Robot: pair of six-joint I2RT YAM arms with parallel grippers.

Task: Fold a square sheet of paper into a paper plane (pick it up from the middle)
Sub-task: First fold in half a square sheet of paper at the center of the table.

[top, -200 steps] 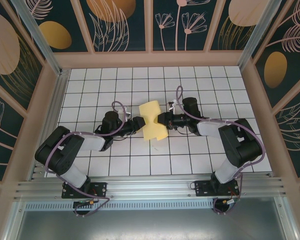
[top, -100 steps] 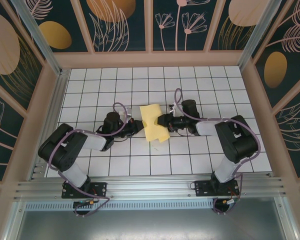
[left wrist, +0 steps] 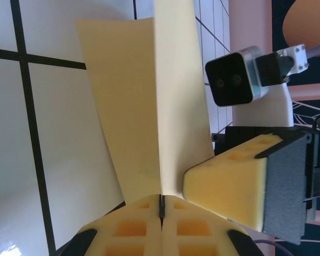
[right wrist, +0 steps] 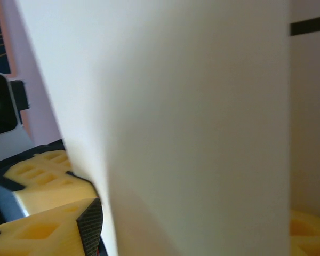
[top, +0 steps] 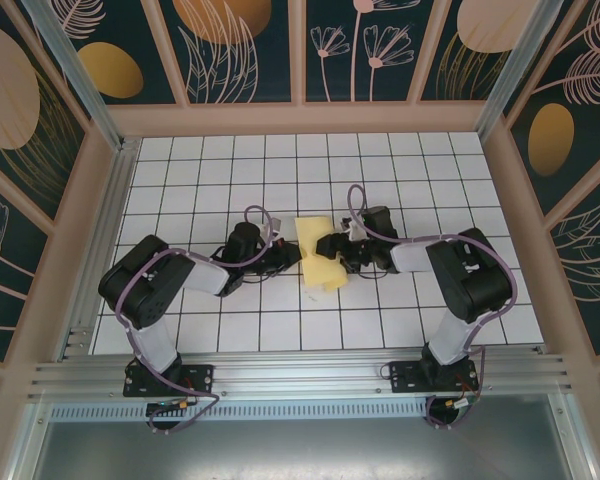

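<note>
Pinches thin pale-yellow square sheet of paper (left wrist: 144,106) tight in left gripper (left wrist: 160,202) | poises right gripper (top: 328,245) just right, fingers spread

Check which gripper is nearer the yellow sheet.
Left. The left gripper is shut on the sheet, pinching its edge. The right gripper is open on the sheet's opposite side, one finger close beside it.

The top view looks down on the tiled table (top: 280,322) from high behind its 6 o'clock edge. The left wrist view faces 3 o'clock and the right 9 o'clock, both close against the paper (top: 320,270), which all three share.
</note>
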